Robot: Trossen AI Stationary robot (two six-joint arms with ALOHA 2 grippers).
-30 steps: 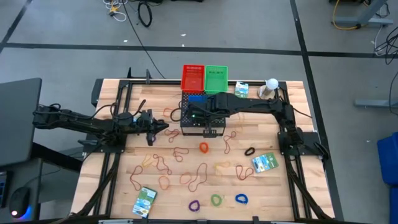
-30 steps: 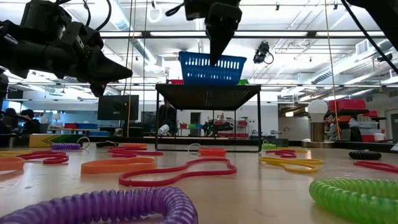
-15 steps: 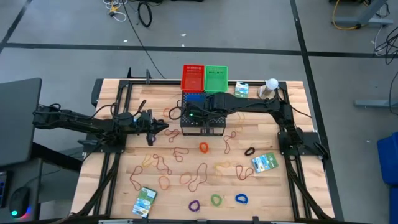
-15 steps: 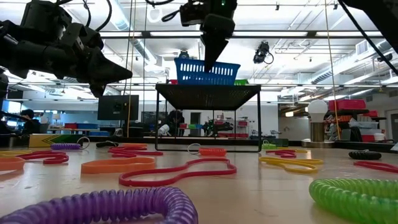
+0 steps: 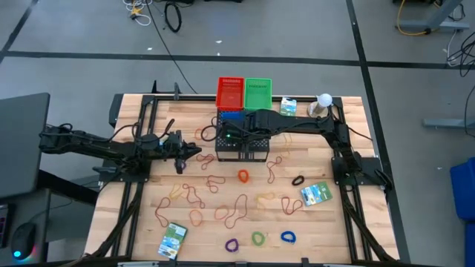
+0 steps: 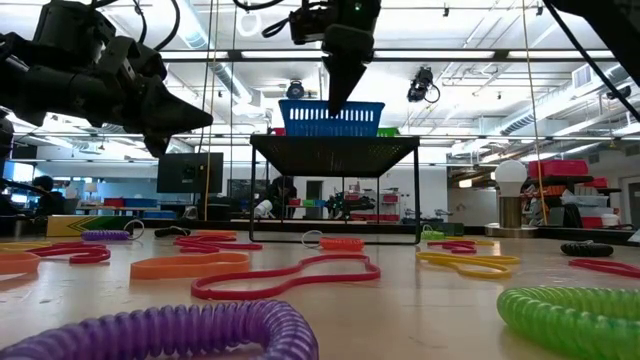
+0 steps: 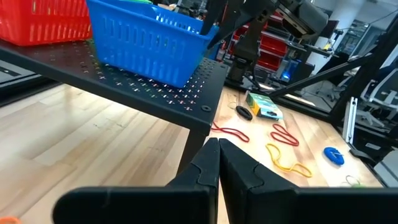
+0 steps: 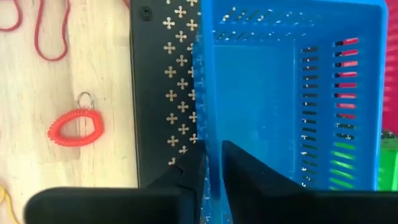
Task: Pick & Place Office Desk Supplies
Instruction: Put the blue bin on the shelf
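Wooden table (image 5: 148, 222) strewn with rubber bands (image 5: 236, 210) before the black perforated box (image 5: 242, 147) — atop it, blue basket (image 8: 292, 93), its wall between the slightly parted right gripper (image 8: 212, 163) fingers — left gripper (image 5: 194, 150) closed, empty, beside the box.

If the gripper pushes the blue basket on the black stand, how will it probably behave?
The blue basket looks like thin slotted plastic and shows nothing inside, so it is probably light and would slide easily on the stand. Its walls may flex a little. It sits near the stand's edge in the left wrist view, so a strong push might tip it off.
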